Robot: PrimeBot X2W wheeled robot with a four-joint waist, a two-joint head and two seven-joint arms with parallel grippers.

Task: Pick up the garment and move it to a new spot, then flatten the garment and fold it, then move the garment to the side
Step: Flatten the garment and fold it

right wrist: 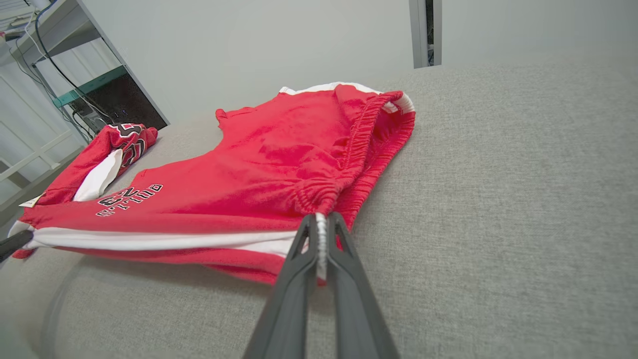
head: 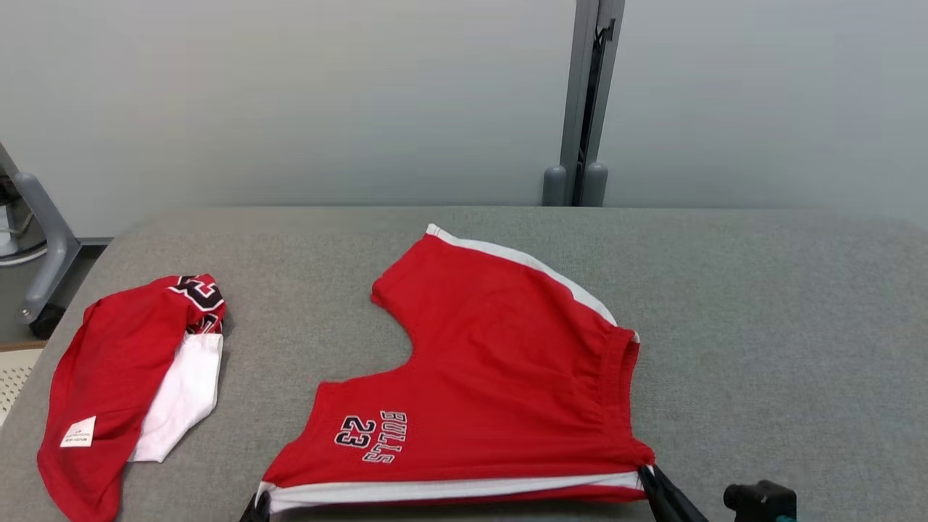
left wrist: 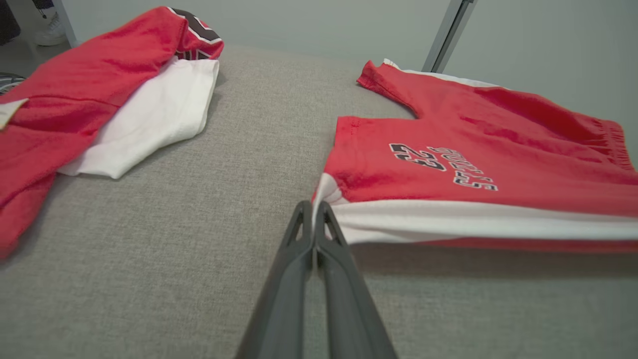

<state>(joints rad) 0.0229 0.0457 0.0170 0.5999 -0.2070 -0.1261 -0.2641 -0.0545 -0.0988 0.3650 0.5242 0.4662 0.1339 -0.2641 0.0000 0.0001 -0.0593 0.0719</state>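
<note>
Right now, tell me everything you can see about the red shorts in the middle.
The shorts are red, soft-looking fabric with a white side stripe, a gathered elastic waistband and a BULLS 23 print on one leg. They lie spread on the grey table, waistband to the robot's right, legs to its left. The near striped edge is held raised above the table: the left gripper pinches its hem corner, the right gripper its waistband corner.
</note>
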